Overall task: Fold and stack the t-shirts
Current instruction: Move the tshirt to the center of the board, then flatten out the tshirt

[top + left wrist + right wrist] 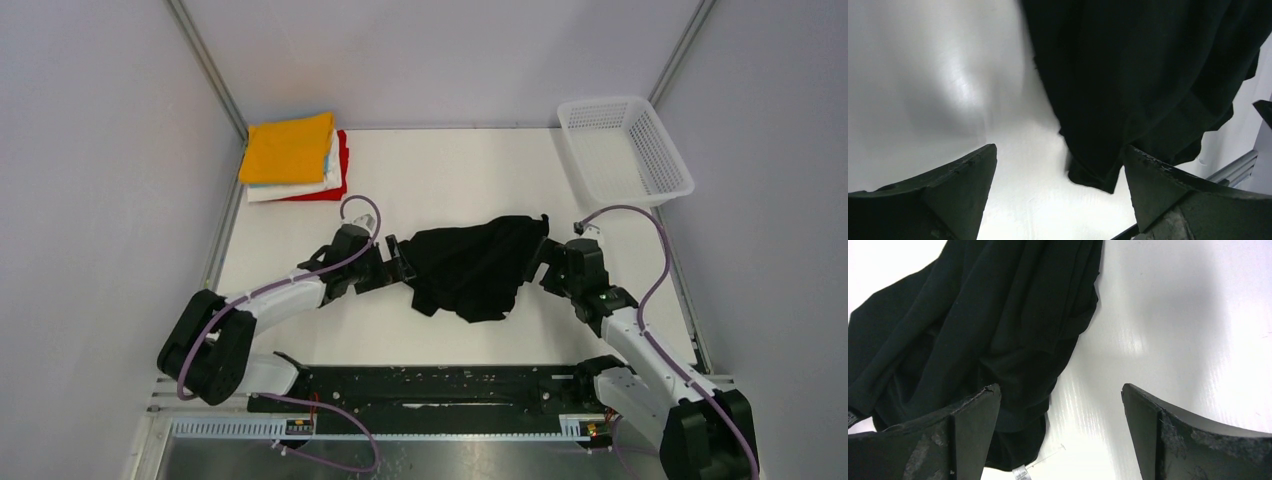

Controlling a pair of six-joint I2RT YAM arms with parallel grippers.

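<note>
Shirt: the crumpled black cloth t-shirt (475, 268) is lying bunched on the white surface (440, 170).
Left gripper (402, 262): standing wide open beside it, gripping nothing.
Right gripper (545, 262): likewise.
Doing it well: I'm aiming to pinch one outer hem each, then spread it flat.

Your plain black t-shirt (478, 265) on a white table (450, 170).
Beyond it you see a stack (290, 150) of orange-yellow, white and red; a white mesh basket (625, 150).
</note>
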